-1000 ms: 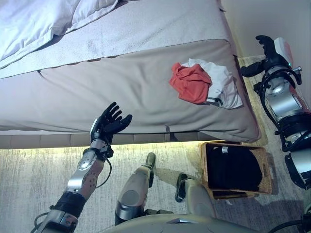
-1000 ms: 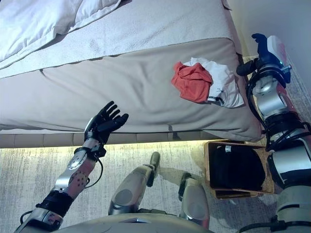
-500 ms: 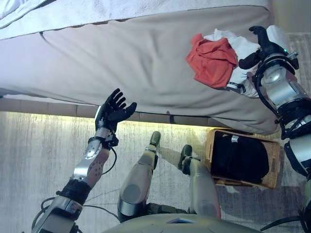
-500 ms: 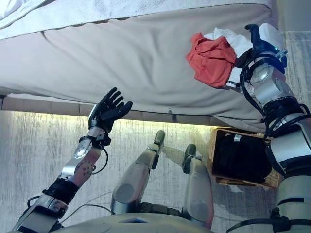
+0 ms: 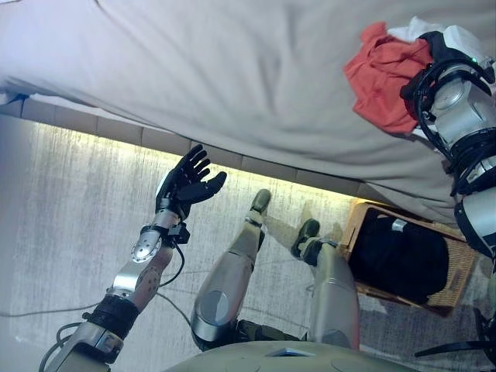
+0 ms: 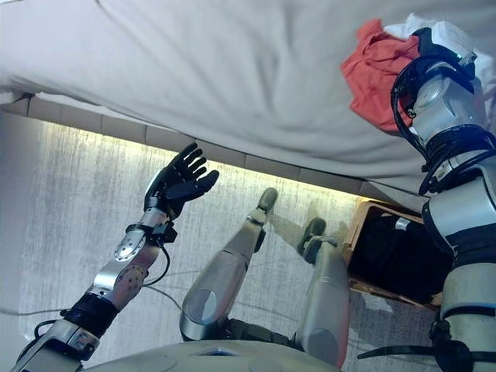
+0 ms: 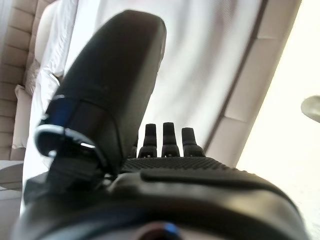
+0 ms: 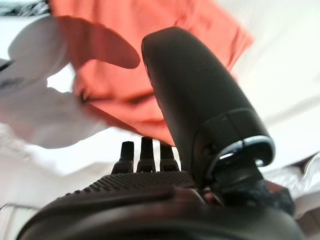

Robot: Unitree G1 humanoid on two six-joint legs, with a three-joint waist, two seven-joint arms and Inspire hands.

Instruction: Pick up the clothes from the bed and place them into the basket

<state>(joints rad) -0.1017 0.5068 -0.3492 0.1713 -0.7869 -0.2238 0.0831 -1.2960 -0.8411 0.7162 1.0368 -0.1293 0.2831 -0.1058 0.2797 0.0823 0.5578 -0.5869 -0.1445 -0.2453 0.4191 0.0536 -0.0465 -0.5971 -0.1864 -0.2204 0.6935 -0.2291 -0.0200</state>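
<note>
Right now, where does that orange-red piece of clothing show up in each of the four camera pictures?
Left eye view: orange-red garment at upper right, on the bed.
Right eye view: upper right again, beside the right arm.
Left wrist view: not in it.
Right wrist view: just past the right hand, filling the upper part.
Shared landmark: the white garment lying against it.

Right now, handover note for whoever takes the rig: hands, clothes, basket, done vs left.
Left hand: open, empty, raised over the floor in front of the bed, idle.
Right hand: open, fingers straight, poised over the clothes at the bed's right edge; nothing gripped.
Clothes: orange garment and white garment lie bunched together on the bed, both untouched.
Basket: on the floor at the robot's right, beside the bed, already holding dark fabric.
Done: right hand brought over the pile.
Left: grasp the orange and white garments, carry them to the basket, release.
</note>
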